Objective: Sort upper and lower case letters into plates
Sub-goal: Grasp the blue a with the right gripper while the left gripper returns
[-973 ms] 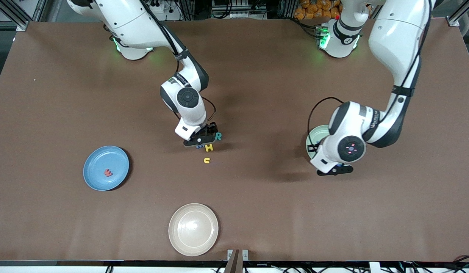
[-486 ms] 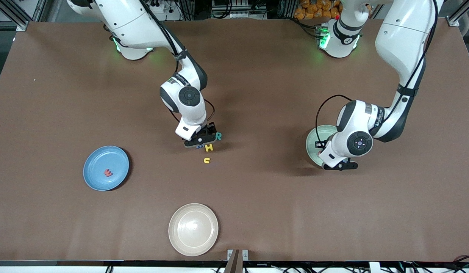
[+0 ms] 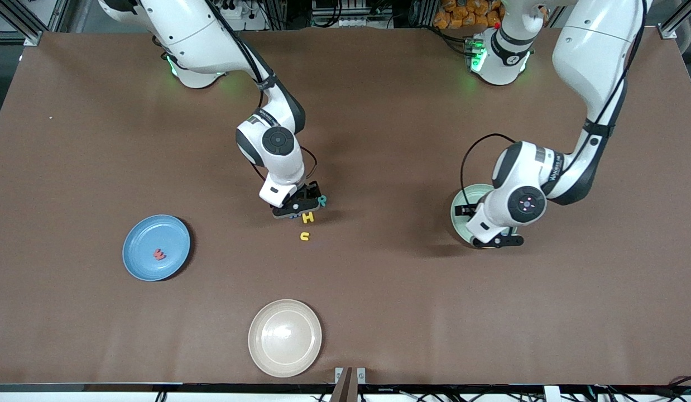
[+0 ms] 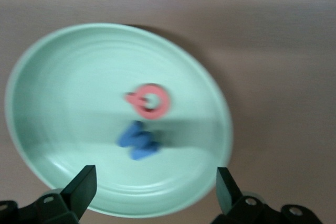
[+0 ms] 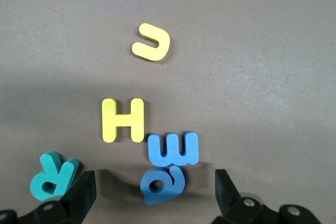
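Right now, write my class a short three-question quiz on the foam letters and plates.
1. True or false: the round blue plate holds a yellow foam letter.
2. How many foam letters lie in the pale mint green plate under the open left gripper? A one, B two, C four.
3. What colour are the two touching foam letters below the open right gripper?
Key: 1 false, it holds a red letter; 2 B; 3 blue.

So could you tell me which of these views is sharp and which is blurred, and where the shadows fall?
The left wrist view is smeared: the mint plate and the pink letter in it have soft edges. The right wrist view is crisp, and the yellow H reads plainly, with a shadow near the teal R. The front view is evenly lit, with soft arm shadows on the table.
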Controlling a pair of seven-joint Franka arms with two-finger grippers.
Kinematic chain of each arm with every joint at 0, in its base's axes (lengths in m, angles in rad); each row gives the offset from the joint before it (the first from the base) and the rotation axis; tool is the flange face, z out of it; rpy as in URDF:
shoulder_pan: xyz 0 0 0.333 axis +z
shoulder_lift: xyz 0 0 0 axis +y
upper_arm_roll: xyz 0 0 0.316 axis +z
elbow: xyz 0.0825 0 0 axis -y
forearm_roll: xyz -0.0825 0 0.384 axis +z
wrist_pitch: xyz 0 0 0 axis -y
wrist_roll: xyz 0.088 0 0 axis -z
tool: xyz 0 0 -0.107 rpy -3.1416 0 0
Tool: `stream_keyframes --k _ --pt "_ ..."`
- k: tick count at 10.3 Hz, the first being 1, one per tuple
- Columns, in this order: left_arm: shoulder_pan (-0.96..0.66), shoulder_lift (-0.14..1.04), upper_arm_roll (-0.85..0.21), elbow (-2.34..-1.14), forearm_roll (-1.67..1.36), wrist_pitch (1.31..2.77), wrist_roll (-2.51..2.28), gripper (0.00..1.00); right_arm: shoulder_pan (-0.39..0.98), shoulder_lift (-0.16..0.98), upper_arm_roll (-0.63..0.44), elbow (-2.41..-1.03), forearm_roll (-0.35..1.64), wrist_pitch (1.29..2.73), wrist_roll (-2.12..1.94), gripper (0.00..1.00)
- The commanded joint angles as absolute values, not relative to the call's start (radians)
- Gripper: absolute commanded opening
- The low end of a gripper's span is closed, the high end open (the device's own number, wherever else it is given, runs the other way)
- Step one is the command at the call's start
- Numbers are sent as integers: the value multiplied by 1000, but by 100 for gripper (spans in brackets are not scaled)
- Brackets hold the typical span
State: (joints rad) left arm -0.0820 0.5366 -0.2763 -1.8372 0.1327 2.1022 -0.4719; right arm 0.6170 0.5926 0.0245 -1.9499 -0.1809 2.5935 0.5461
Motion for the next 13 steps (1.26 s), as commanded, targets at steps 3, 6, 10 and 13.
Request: stream_keyframes --k 3,6,10,13 --pt "-205 574 -325 -1752 130 2117 -756 100 608 594 25 -1970 -210 2609 568 100" --pt "-232 598 -325 -1723 130 2118 -799 100 607 591 26 -1970 -209 2611 569 0" --pt "-290 627 -327 -1677 130 2118 -900 100 609 589 26 -1970 -209 2609 569 0" --pt "-412 705 -325 -1548 129 2120 -1064 100 604 572 25 -1970 -209 2602 574 0"
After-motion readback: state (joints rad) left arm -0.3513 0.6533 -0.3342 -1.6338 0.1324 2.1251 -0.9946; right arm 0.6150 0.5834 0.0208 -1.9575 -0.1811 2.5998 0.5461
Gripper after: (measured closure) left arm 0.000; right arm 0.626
